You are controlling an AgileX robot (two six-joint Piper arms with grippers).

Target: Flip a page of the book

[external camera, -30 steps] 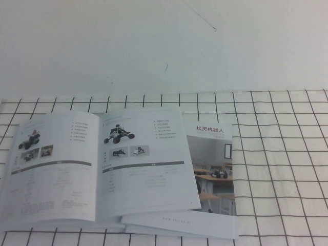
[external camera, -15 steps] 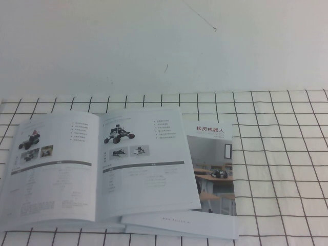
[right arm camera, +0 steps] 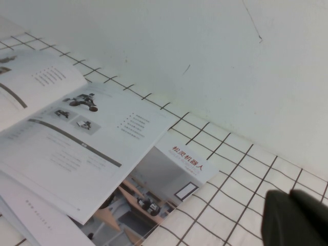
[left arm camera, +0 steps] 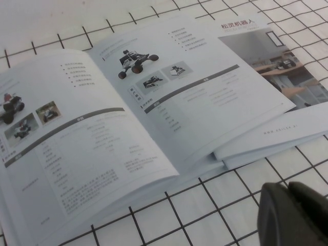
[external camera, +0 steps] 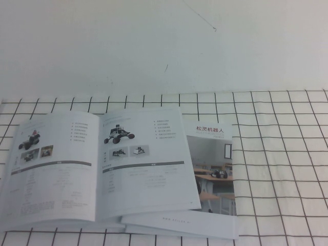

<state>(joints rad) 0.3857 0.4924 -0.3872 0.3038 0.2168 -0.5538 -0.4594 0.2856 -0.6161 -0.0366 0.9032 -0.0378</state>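
The book (external camera: 97, 169) lies open and flat on the checked cloth, at the left front of the high view. Both open leaves show small vehicle photos and grey text. The right-hand page (external camera: 143, 164) lies flat; it also shows in the left wrist view (left arm camera: 195, 97) and the right wrist view (right arm camera: 87, 138). No face with red squares is visible. Neither gripper shows in the high view. My left gripper (left arm camera: 286, 185) is shut and empty, above the cloth near the book's front right corner. My right gripper (right arm camera: 290, 193) is shut and empty, above the cloth to the right of the books.
A second brochure (external camera: 212, 169) with a Chinese title and a classroom photo lies under the open book, sticking out to the right. The white cloth with a black grid (external camera: 277, 154) covers the table. A plain white surface (external camera: 164, 46) lies behind.
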